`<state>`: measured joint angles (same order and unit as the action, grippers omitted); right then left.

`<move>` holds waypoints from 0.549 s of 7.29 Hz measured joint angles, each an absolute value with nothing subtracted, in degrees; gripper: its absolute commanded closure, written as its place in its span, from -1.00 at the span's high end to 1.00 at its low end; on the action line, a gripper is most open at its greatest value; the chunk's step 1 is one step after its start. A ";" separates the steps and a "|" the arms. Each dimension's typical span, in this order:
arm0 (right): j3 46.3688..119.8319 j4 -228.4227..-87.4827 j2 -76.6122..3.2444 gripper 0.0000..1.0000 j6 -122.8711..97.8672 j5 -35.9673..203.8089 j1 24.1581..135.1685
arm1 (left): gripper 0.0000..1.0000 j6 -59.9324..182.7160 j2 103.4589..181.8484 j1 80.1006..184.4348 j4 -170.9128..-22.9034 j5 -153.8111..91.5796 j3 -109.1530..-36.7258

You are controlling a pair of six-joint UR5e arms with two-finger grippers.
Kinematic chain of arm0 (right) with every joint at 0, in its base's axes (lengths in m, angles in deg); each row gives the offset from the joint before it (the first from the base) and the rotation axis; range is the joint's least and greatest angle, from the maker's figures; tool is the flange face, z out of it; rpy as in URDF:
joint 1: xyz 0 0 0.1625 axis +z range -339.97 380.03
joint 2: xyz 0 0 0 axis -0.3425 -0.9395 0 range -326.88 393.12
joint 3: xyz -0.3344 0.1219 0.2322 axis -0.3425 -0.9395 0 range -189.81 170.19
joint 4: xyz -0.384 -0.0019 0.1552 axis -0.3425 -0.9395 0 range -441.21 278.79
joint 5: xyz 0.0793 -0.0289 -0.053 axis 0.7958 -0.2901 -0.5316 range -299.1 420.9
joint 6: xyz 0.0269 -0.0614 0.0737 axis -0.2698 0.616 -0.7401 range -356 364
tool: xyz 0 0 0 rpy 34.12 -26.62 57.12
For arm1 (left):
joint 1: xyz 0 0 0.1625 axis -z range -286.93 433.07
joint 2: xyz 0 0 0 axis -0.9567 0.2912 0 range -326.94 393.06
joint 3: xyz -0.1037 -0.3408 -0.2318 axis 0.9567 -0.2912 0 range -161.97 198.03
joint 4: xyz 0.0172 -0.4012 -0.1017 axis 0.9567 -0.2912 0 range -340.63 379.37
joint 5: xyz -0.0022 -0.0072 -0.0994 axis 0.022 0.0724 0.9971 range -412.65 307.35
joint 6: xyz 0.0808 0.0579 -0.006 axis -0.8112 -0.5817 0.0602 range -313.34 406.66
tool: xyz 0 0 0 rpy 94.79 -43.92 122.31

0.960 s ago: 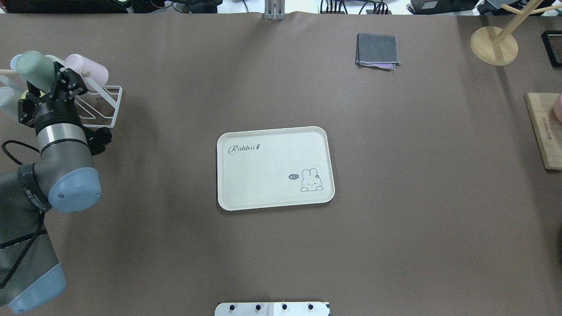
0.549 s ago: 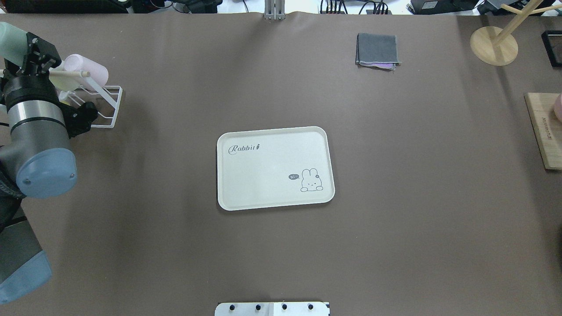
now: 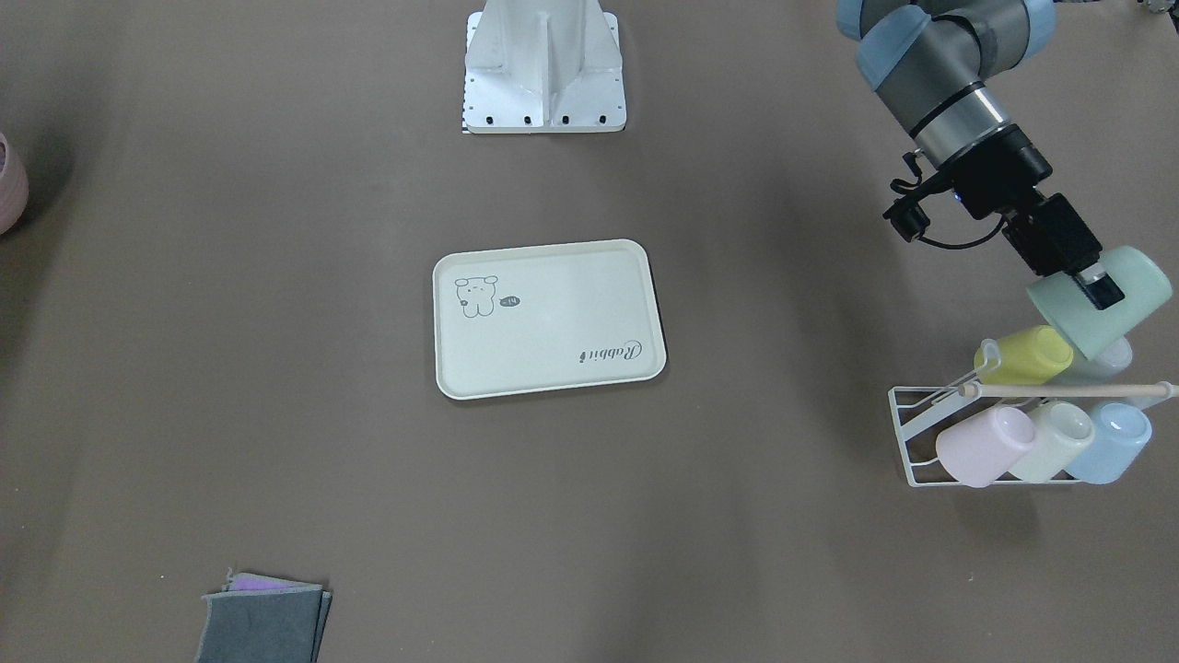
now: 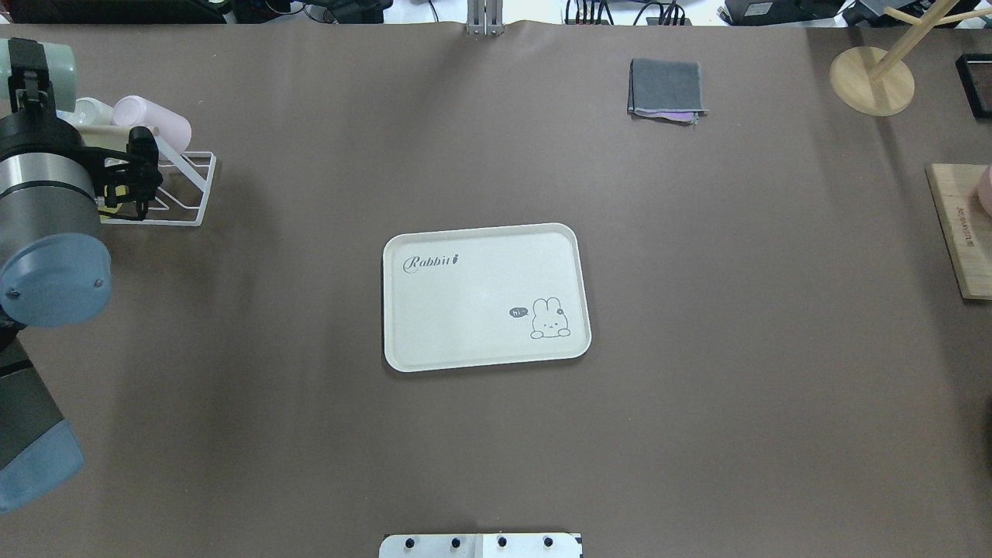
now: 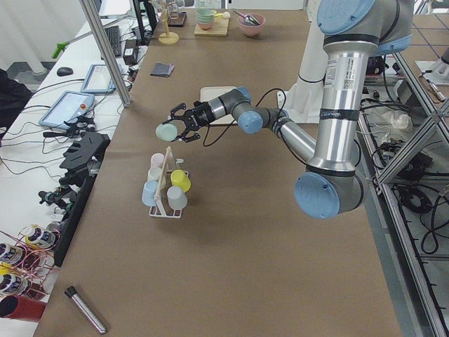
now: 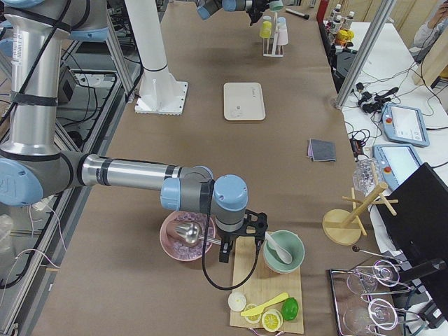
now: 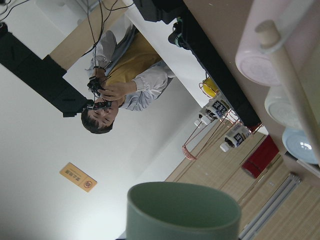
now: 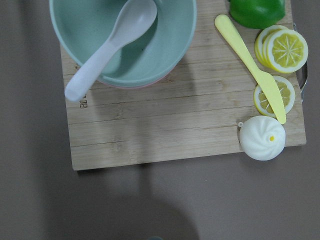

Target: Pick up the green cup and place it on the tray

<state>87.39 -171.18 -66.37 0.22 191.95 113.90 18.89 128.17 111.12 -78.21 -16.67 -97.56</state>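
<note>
Cream tray (image 4: 465,310), script "Rabbit", small "hi"

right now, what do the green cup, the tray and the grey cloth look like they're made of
green cup: probably plastic, matte; even mint colour, smooth wall, no glaze shine.
tray: likely plastic or melamine, matte cream; moulded raised rim, printed drawing.
grey cloth: textile, soft and matte; folded in layers, purple edge showing.

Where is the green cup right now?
At the front-facing view's right edge, the green cup is held in the left end effector, above the cup rack, well away from the tray.
</note>
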 measured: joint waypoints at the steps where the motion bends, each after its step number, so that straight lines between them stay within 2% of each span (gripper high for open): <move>1: 87.40 -171.20 -66.37 1.00 0.22 191.95 113.90 | -0.84 27.03 128.58 111.32 -78.34 -13.61 -97.65; 2: 87.39 -171.20 -66.39 1.00 0.22 191.94 113.90 | -1.00 34.13 129.27 111.34 -79.34 -10.34 -97.78; 4: 87.30 -171.20 -66.44 1.00 0.22 191.94 113.89 | -1.00 44.81 132.45 111.35 -82.86 -2.63 -98.00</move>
<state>87.30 -171.20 -66.44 0.22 191.94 113.89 44.81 132.45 111.35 -82.86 -2.63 -98.00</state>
